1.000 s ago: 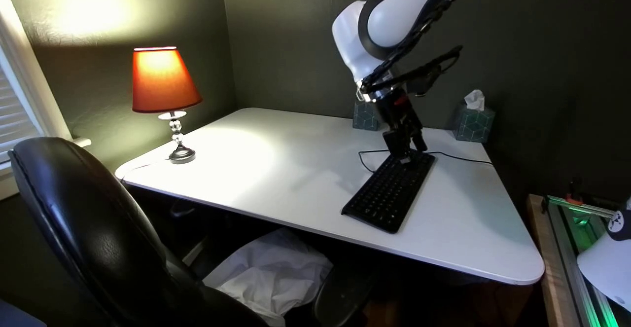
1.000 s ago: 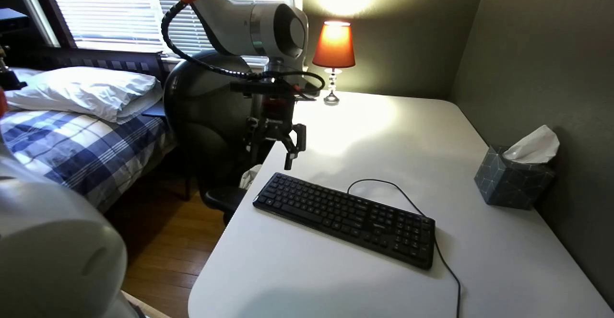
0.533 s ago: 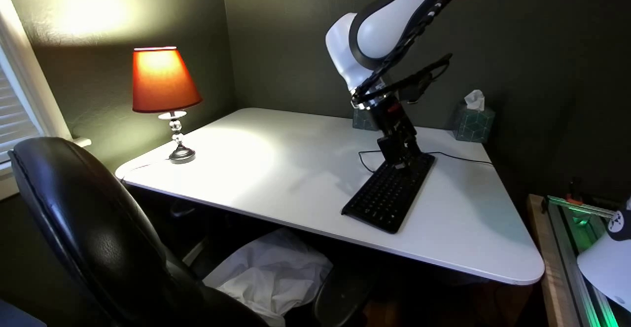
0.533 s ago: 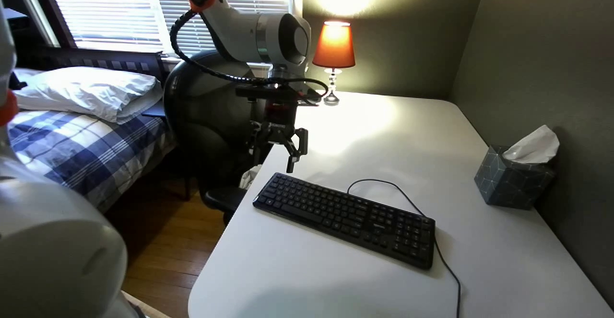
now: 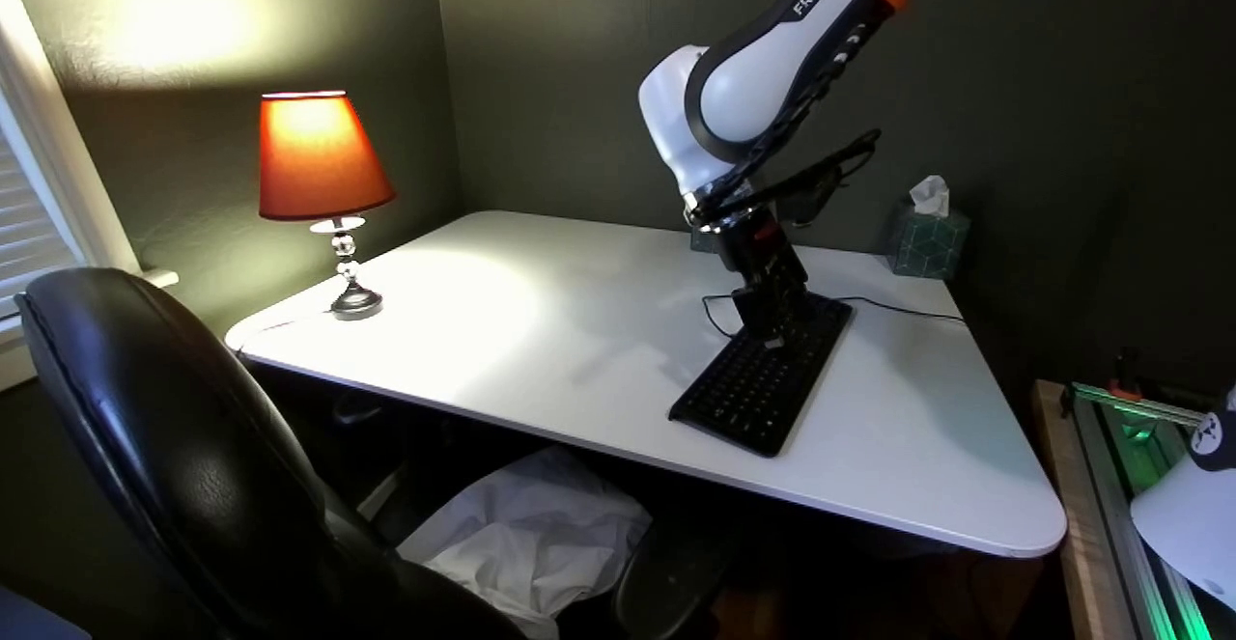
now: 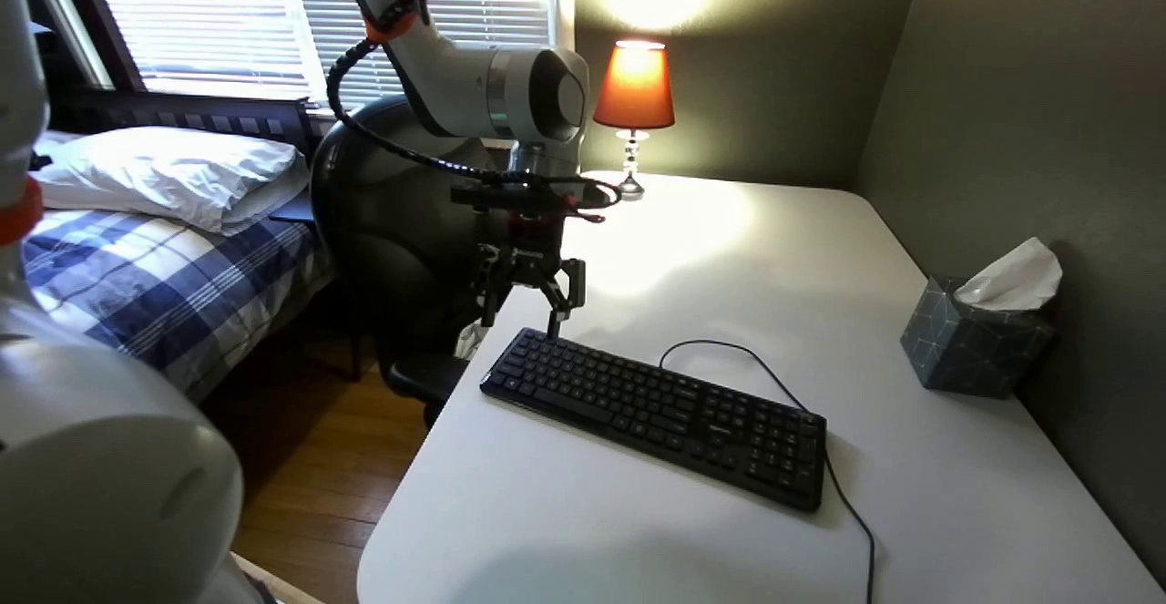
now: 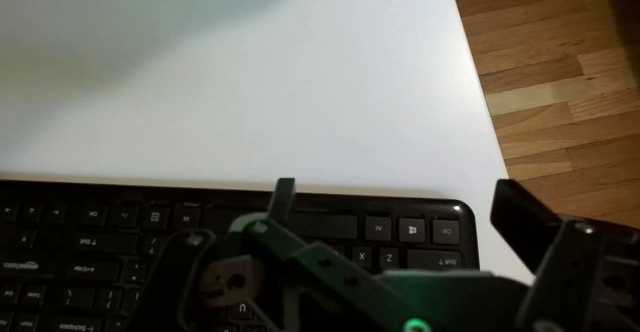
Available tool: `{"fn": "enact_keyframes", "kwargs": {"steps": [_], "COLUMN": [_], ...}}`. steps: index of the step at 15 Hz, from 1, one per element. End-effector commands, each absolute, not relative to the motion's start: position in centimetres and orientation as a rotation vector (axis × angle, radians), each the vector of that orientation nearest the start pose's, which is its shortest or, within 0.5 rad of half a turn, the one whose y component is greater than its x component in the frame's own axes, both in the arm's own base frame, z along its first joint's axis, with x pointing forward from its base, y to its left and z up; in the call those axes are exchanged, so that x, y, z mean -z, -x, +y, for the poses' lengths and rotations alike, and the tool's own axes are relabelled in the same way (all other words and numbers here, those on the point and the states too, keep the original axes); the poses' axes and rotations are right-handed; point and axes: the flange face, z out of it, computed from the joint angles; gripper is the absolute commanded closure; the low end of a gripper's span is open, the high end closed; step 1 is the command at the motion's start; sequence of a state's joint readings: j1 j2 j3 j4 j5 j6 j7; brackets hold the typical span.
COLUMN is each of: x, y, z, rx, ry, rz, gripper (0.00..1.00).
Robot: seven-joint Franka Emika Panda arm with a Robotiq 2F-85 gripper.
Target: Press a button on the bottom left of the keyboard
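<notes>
The flat black keyboard [image 5: 744,394] lies on the white table, and it also shows in an exterior view [image 6: 656,417]. In the wrist view the keyboard [image 7: 320,225] appears upside down. Its bottom-left corner shows the Ctrl key [image 7: 445,232], Windows key [image 7: 412,230] and Alt key [image 7: 378,229]. My gripper [image 7: 392,192] is open and empty, with its fingers spread on either side of these keys. In an exterior view the gripper [image 6: 521,323] hangs near the keyboard's back-left corner; whether a fingertip touches it I cannot tell. The gripper [image 5: 777,336] hides part of the keyboard.
A thin black cable [image 6: 729,344] runs behind the keyboard. A tissue box [image 6: 975,340] stands by the wall. A lit red lamp [image 5: 323,162] stands at the table's far side. A black office chair [image 5: 174,428] is at the table edge [image 7: 482,91].
My arm has moved down, bringing the open gripper lower toward the left end of the keyboard. It has also shifted slightly sideways. The keyboard has not moved.
</notes>
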State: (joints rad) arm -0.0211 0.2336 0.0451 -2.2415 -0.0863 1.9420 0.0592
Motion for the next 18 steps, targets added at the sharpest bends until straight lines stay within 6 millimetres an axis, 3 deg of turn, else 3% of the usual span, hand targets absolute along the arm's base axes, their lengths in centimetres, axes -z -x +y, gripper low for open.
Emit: {"fn": "enact_keyframes", "kwargs": {"steps": [1,4,5,7,15,18], "x": [-21.3,-19.8,-19.4,-18.6,-16.6,-16.6], "y": [-47.6,-48.0,-48.1,-48.3,-49.0,-48.9], "z": [1.2,1.7,1.8,2.1,2.6,2.5], "rx": [-0.757,-0.69,-0.673,-0.646,-0.566,-0.553], "ry": [3.119,3.128,3.13,3.134,3.136,3.137], "rz": [-0.067,-0.09,-0.092,-0.099,-0.165,-0.168], "gripper": [0.0,0.0,0.25,0.35,0.98,1.0]}}
